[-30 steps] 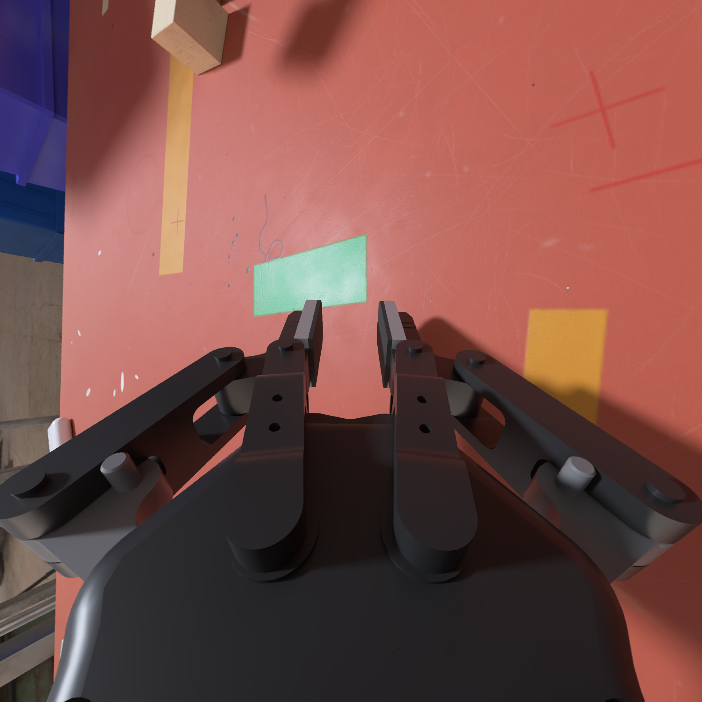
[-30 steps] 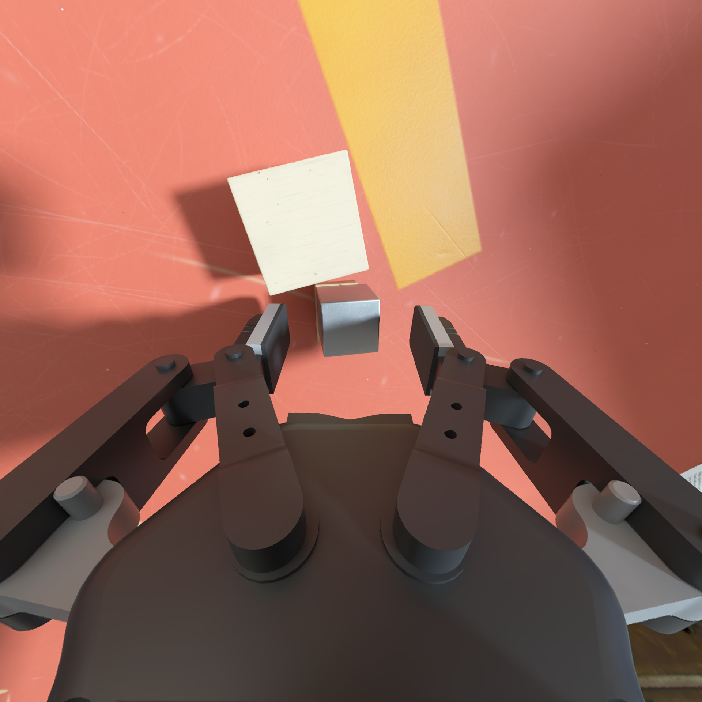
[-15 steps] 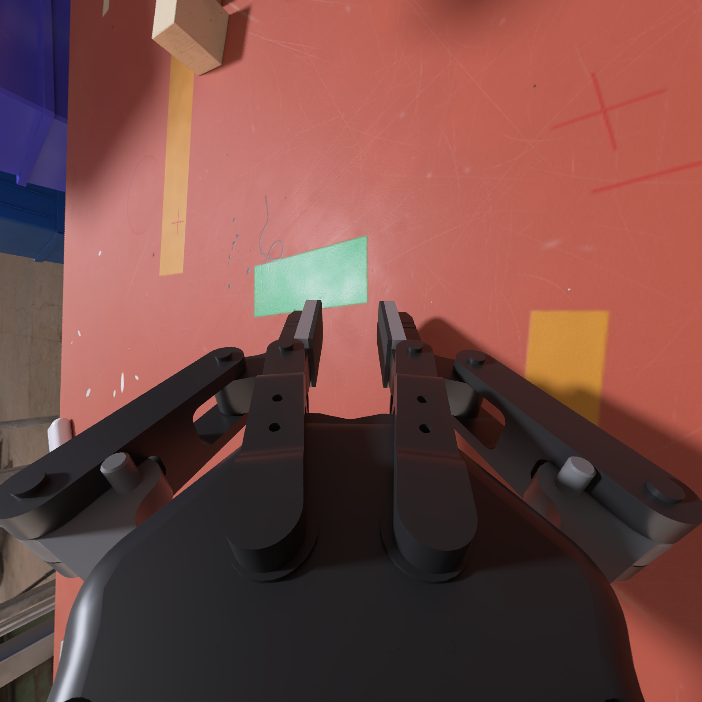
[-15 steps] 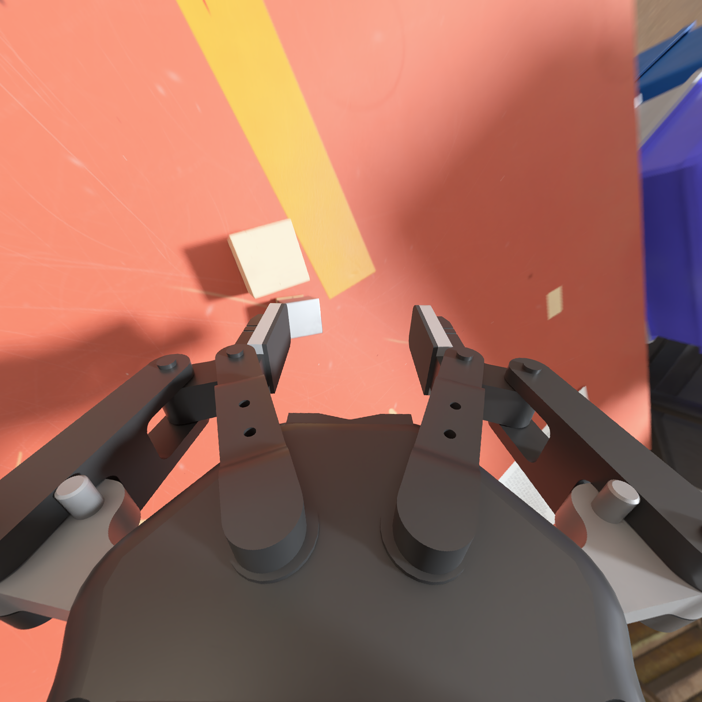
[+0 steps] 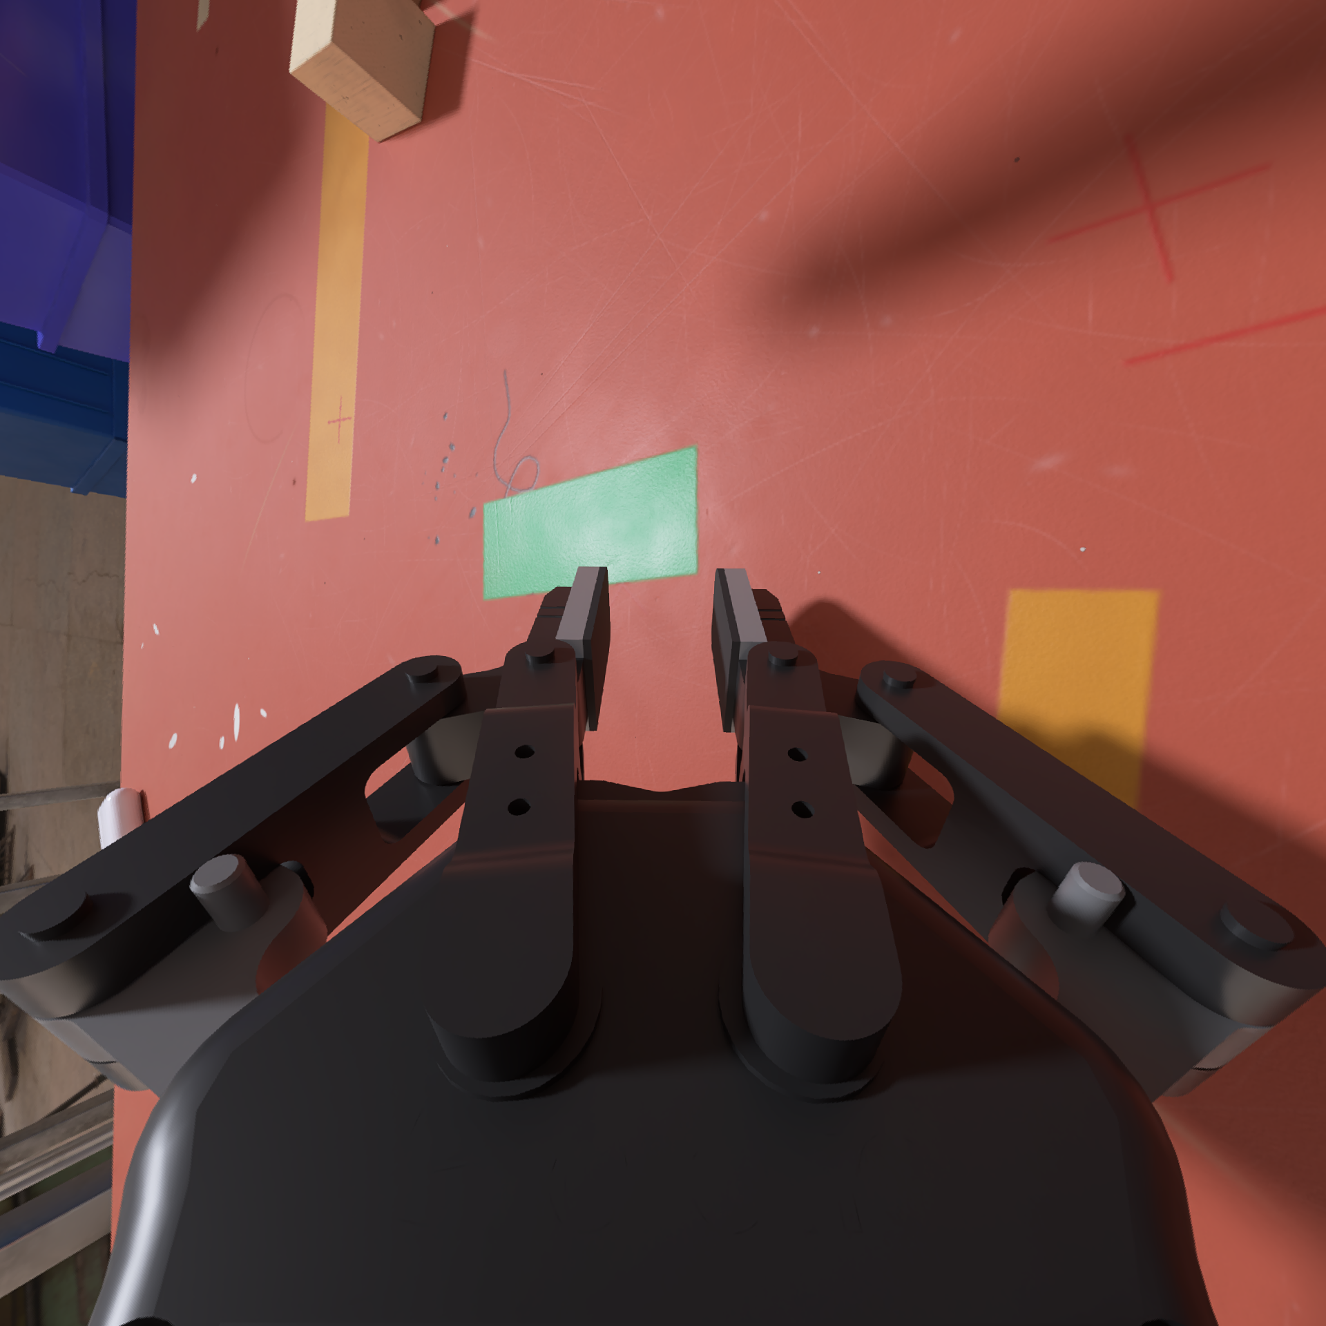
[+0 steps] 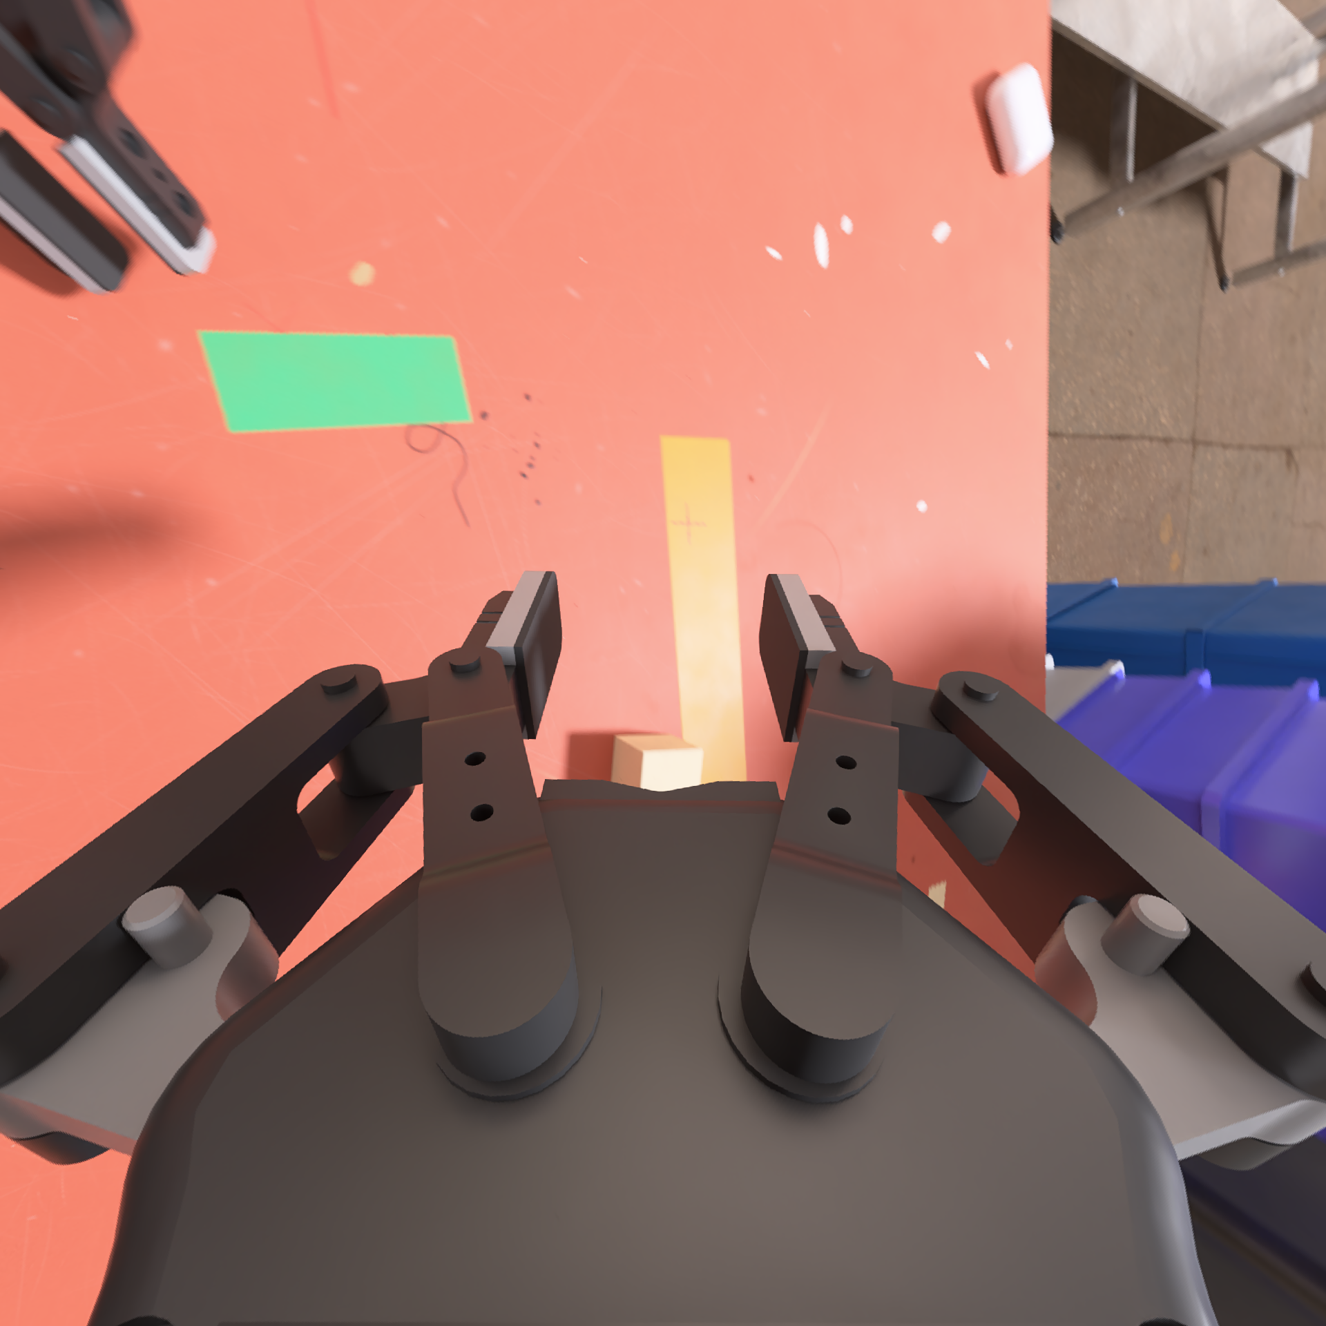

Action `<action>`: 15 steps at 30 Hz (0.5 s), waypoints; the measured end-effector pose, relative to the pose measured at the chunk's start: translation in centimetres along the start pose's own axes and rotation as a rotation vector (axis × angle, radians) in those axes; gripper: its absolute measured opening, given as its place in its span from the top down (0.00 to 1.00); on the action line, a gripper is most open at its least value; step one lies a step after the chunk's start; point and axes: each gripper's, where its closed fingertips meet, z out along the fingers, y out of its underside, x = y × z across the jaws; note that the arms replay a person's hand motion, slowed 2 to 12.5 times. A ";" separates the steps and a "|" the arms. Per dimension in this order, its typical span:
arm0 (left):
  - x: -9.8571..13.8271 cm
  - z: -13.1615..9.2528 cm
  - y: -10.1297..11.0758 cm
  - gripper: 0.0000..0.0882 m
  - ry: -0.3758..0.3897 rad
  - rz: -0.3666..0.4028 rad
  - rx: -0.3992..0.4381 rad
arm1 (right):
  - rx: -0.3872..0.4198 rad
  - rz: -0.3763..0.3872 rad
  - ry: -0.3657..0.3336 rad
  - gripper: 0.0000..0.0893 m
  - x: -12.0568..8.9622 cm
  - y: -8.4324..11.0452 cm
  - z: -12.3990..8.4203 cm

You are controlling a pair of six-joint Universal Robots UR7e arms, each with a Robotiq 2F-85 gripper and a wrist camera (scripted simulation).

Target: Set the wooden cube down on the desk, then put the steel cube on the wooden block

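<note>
The wooden cube (image 5: 359, 64) stands on the red desk (image 5: 861, 430) at the top left of the left wrist view, at the far end of an orange strip (image 5: 337, 316). In the right wrist view only its top (image 6: 656, 764) shows, low between the fingers and partly hidden by the gripper body. The steel cube is not in view. My left gripper (image 5: 661, 581) is open with a narrow gap and empty, over the edge of a green patch (image 5: 588, 524). My right gripper (image 6: 661, 585) is open and empty, high above the desk.
Blue and purple bins (image 6: 1184, 717) stand off the desk's edge beside the wooden cube. A white object (image 6: 1015, 118) lies at the desk's edge. The left gripper (image 6: 151, 269) shows at the top left of the right wrist view. An orange patch (image 5: 1076, 682) marks the desk.
My right gripper has risen and swung away from the two cubes; the steel cube has left its view. The left gripper has not moved; a shadow has crossed its view.
</note>
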 end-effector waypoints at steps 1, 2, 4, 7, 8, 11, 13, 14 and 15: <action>0.0 0.0 0.0 0.70 0.000 0.000 0.000 | 0.003 -0.023 -0.017 0.45 -0.7 -0.8 0.4; 0.0 0.0 0.0 0.70 0.000 0.001 0.000 | 0.001 -0.044 -0.033 0.46 -1.4 -1.4 0.9; 0.0 0.0 0.0 0.70 0.001 0.001 0.000 | -0.009 -0.081 -0.065 0.49 -2.7 -2.6 2.0; 0.0 0.0 0.1 0.70 0.000 0.000 0.001 | -0.033 -0.134 -0.105 0.53 -4.4 -3.7 4.0; 0.0 0.0 0.1 0.70 0.000 0.001 0.002 | -0.043 -0.149 -0.119 0.54 -5.0 -4.0 4.7; 0.0 0.0 0.1 0.70 0.001 0.001 0.002 | -0.075 -0.184 -0.158 0.58 -6.5 -4.4 6.8; 0.0 -0.1 0.1 0.70 0.001 0.002 0.001 | -0.097 -0.201 -0.173 0.60 -7.2 -4.4 8.1; 0.0 -0.1 0.1 0.70 0.001 0.002 0.001 | -0.111 -0.207 -0.178 0.60 -7.4 -4.3 8.7; 0.0 -0.1 0.2 0.70 0.001 0.003 0.000 | -0.126 -0.211 -0.182 0.60 -7.7 -4.2 9.3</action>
